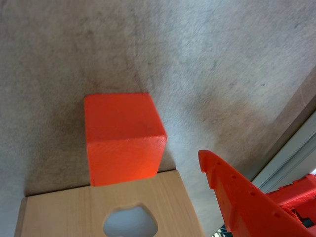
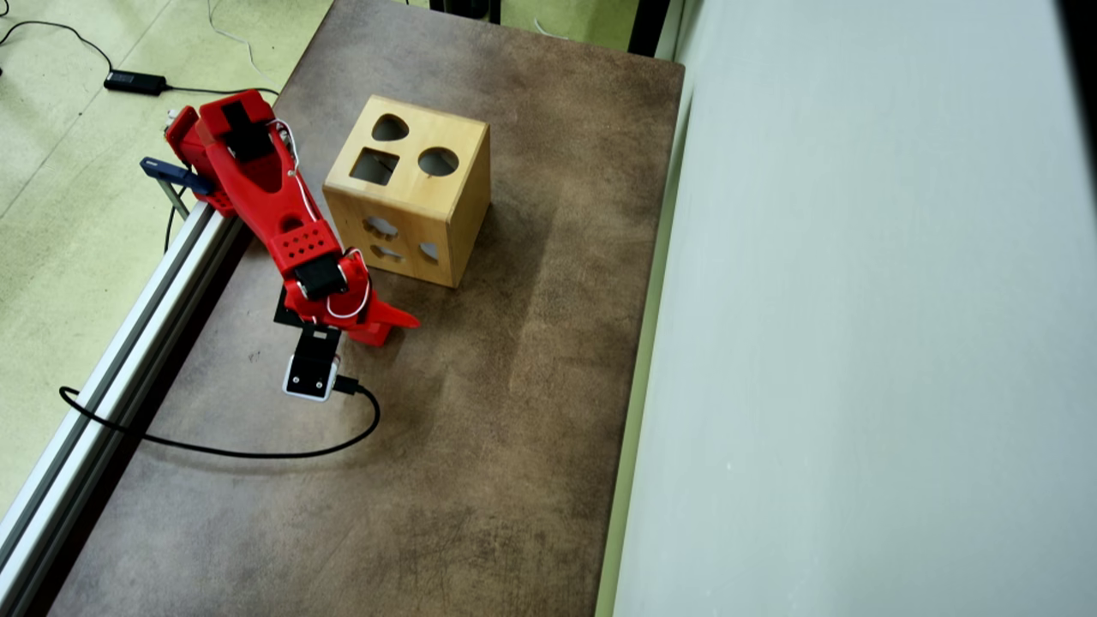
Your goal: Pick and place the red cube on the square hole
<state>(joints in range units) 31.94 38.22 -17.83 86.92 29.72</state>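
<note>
Wrist view puts the red cube (image 1: 123, 136) in the middle of the picture, resting on the mottled brown surface (image 1: 222, 59) with a soft shadow around its base. Its lower edge shows in full, in front of a pale wooden panel (image 1: 64, 217) with a rounded cut-out (image 1: 129, 223), which I take to be part of the sorter box. To the cube's right, and clearly apart from it, one red finger (image 1: 237, 192) of the tool rises from the lower right corner. No second finger shows in this view, so I cannot tell whether the jaws are spread or closed. What can be said is that the visible finger is not touching the cube and nothing seems to be lifting it.

In the overhead view the tool (image 2: 386, 327) is low over the surface, near the closest corner of the wooden box (image 2: 446, 197). The cube cannot be picked out there from the red of the arm (image 2: 266, 188) above it. The square hole (image 2: 374, 166) lies on the box's top face beside the round cut-out (image 2: 438, 161), below the heart-shaped cut-out (image 2: 390, 128) as this view shows them, and it looks dark and unfilled.

By my reading the task is at its start: the tool has reached the cube's neighbourhood, but the grasp is not made. Closing on the cube, raising it above the box's top, lining it up squarely over the hole and releasing it all remain.
</note>
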